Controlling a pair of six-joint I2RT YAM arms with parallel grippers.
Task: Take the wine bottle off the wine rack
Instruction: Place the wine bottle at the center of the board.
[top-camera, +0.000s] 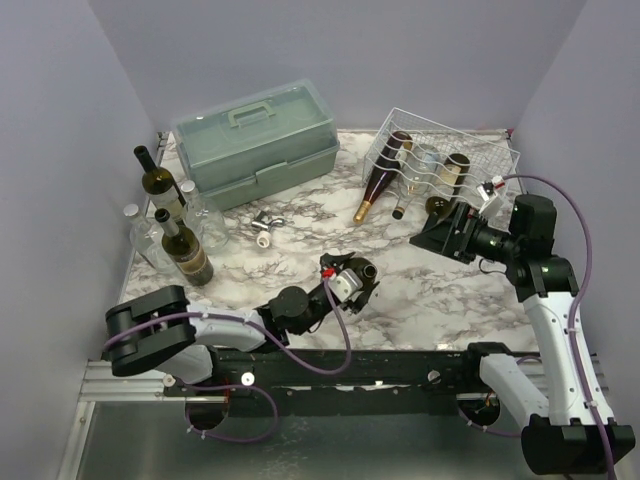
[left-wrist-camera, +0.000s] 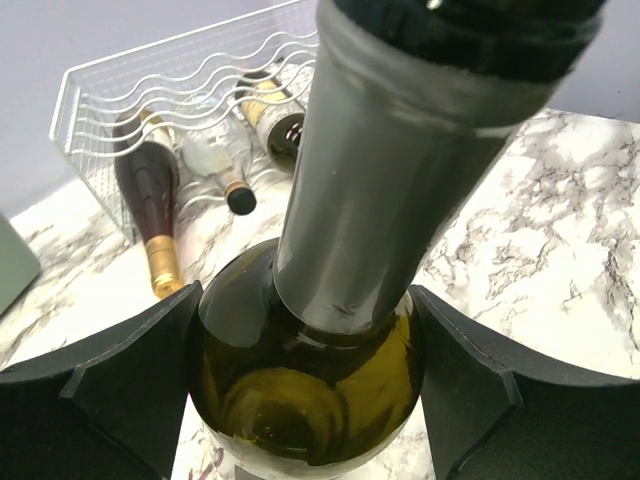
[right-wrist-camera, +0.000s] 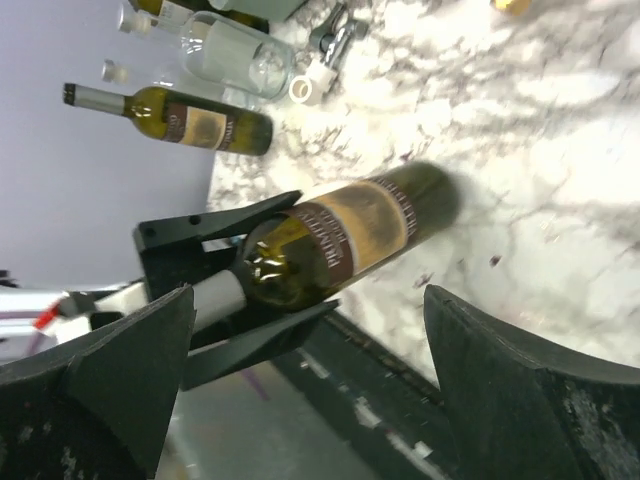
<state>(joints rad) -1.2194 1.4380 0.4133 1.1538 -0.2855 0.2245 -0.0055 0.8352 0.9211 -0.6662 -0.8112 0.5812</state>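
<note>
On the worktop (top-camera: 420, 290), clear of the wine rack (top-camera: 480, 150), the left end effector (right-wrist-camera: 300, 260) pinches the wine bottle (right-wrist-camera: 350, 235) at its shoulder, seemingly steadying it upright; right end effector (top-camera: 445, 228) spread.

Plain lilac-grey walls (top-camera: 330, 50) around a white, grey-veined marble tabletop (top-camera: 420, 290).

The left jaws seemingly clamp a wine bottle (left-wrist-camera: 300, 400), wine rack (left-wrist-camera: 95, 95) behind.
</note>
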